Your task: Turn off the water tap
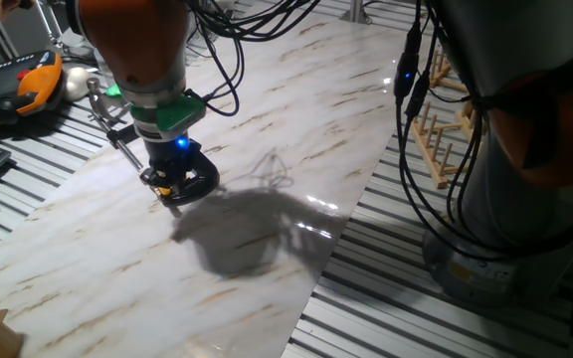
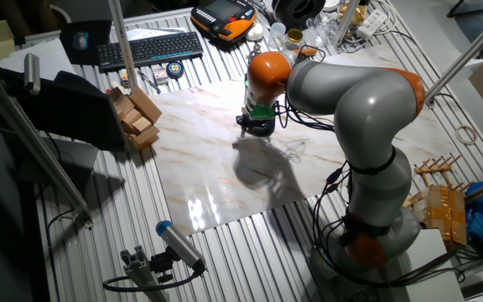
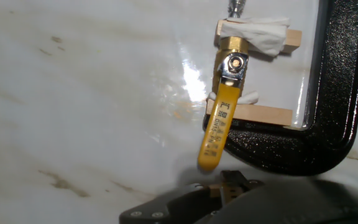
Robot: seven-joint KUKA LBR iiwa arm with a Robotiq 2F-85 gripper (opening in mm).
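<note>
The water tap is a small brass valve (image 3: 232, 62) with a yellow lever handle (image 3: 218, 130). It is held between two wooden blocks in the jaw of a black C-clamp (image 3: 337, 93) lying on the marble board. The lever points down and slightly left, towards my hand. My gripper (image 3: 232, 185) shows at the bottom edge of the hand view, its fingertips together, just right of the lever's free end and not holding anything. In one fixed view my gripper (image 1: 172, 187) stands right over the clamp (image 1: 197, 181). In the other fixed view the gripper (image 2: 257, 127) hides the tap.
The marble board (image 1: 267, 119) lies on a slatted metal table. A wooden rack (image 1: 438, 129) stands off its right edge. An orange teach pendant (image 1: 23, 85) and a keyboard (image 2: 149, 48) lie at the back, and an open cardboard box is beside the board.
</note>
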